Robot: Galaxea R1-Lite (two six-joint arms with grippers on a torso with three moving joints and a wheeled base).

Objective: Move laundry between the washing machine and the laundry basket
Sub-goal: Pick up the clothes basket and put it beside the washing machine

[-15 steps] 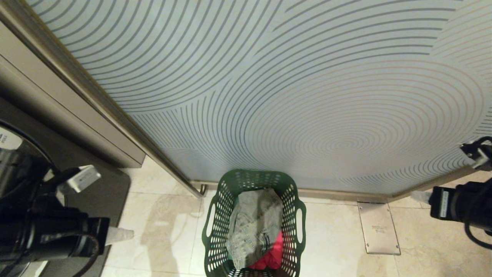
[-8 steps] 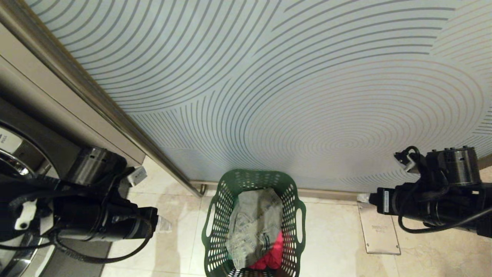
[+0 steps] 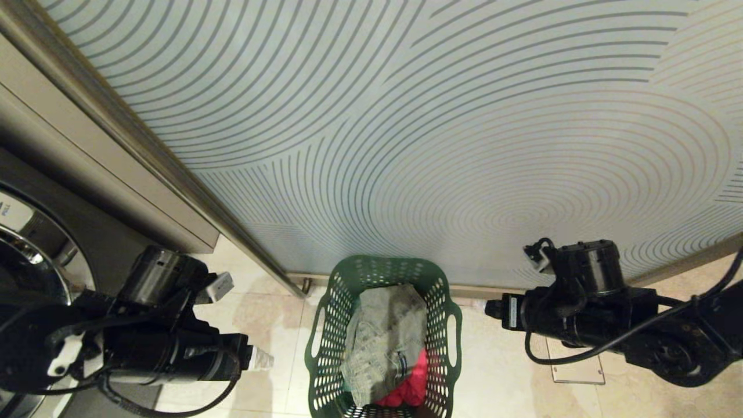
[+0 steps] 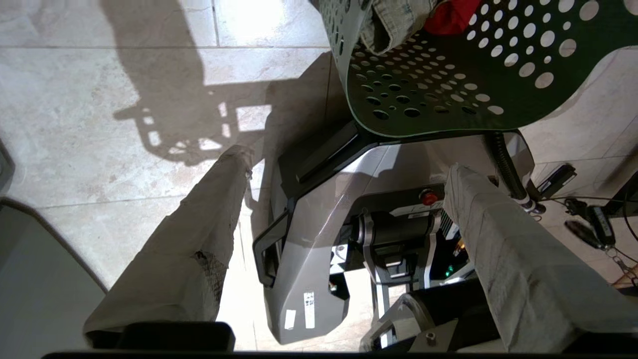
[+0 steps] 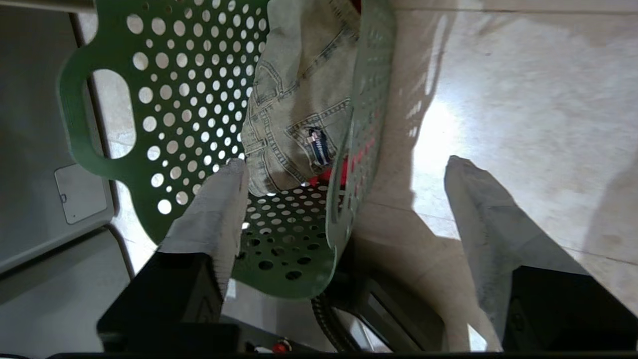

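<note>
The dark green perforated laundry basket (image 3: pixel 323 325) stands on the floor, centred low in the head view. Laundry lies inside it: grey jeans (image 3: pixel 380 337) on top of a red garment (image 3: pixel 409 390). My left gripper (image 3: pixel 260 359) hangs to the left of the basket, open and empty, its wrapped fingers (image 4: pixel 214 209) spread wide over the floor. My right gripper (image 3: pixel 482 305) hangs to the right of the basket, also open and empty; between its fingertips (image 5: pixel 222 199) I see the basket's wall (image 5: pixel 164 124) and the jeans (image 5: pixel 299 99). The washing machine (image 3: pixel 29 244) shows at the far left, partly behind my left arm.
A glass wall with curved stripes (image 3: pixel 435 128) rises just behind the basket, and a metal door frame (image 3: pixel 174 174) runs down to its left. A metal floor plate (image 3: pixel 572 366) lies under my right arm. My own base (image 4: pixel 309 239) sits below the basket.
Both arms have swung in from the picture's edges toward the basket, the left from beside the washing machine, the right from the far right. The basket and the laundry have stayed put.
</note>
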